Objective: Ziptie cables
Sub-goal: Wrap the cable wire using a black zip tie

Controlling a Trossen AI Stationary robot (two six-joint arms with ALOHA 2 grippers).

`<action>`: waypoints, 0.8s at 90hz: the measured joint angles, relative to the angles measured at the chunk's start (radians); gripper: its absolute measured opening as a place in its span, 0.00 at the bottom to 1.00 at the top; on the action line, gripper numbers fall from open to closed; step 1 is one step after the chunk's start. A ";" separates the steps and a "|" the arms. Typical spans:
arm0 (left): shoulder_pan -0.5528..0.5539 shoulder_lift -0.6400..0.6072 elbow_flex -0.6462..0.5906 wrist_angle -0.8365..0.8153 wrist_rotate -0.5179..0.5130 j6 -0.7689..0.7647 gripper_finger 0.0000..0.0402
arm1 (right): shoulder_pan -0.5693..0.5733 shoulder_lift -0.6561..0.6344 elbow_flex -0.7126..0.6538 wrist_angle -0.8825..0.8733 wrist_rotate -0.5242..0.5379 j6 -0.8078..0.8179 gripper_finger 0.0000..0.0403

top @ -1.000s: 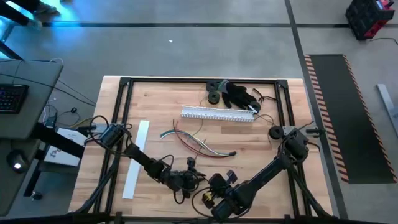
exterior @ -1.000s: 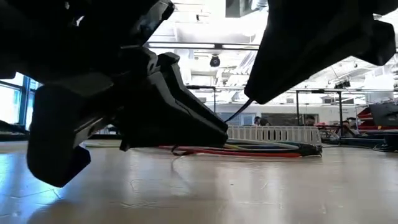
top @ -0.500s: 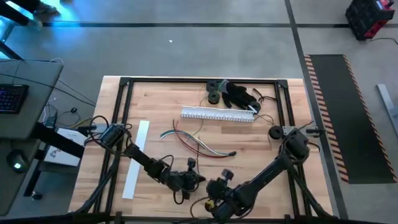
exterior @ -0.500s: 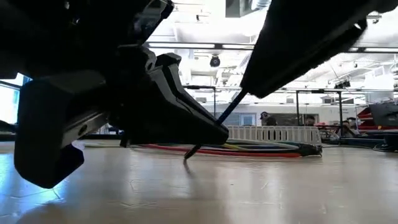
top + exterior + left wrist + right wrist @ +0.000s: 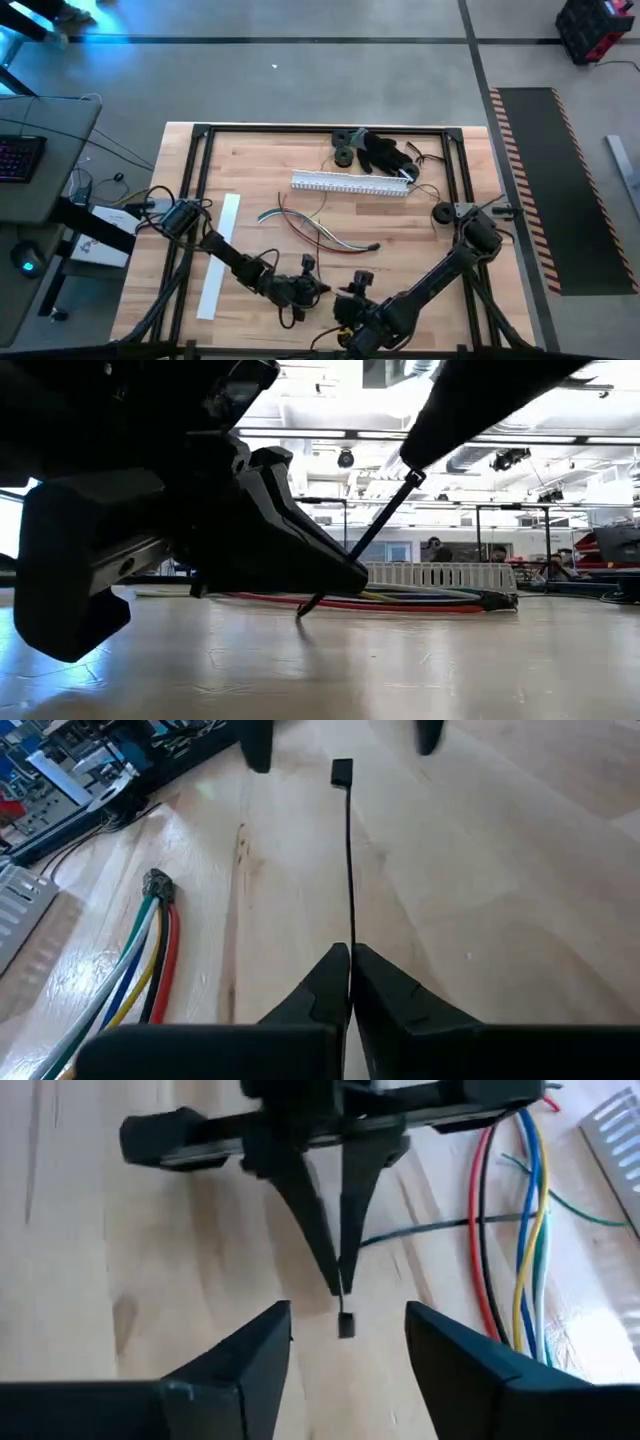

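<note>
- The cables (image 5: 318,228) lie loose in the middle of the tabletop (image 5: 260,165). They are red, blue, yellow, green, black and grey. Nothing ties them yet.
- A zip tie (image 5: 347,870) is the thin black strip with a small square head. Its tail reaches the cables from near the front edge of the tabletop.
- The left gripper (image 5: 350,965) is pinched together on one end of the zip tie and holds it out.
- The right gripper (image 5: 345,1342) faces the left one. It is spread apart, and the head of the zip tie sits between its fingers (image 5: 245,1355). It does not touch the tie.
- A white slotted duct (image 5: 352,183) lies past the cables. Black round parts (image 5: 347,146) sit behind it. A flat white strip (image 5: 219,255) lies by the left arm.
- The step looks like passing or sharing the zip tie between the two grippers. The tying has not begun.
- Next, the right gripper would likely need to close on the head. Then the tie must wrap round the cables.
</note>
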 joint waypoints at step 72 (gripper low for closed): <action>-0.004 -0.002 0.000 0.005 -0.110 0.092 0.12 | -0.024 0.017 -0.001 -0.090 -0.043 0.294 0.00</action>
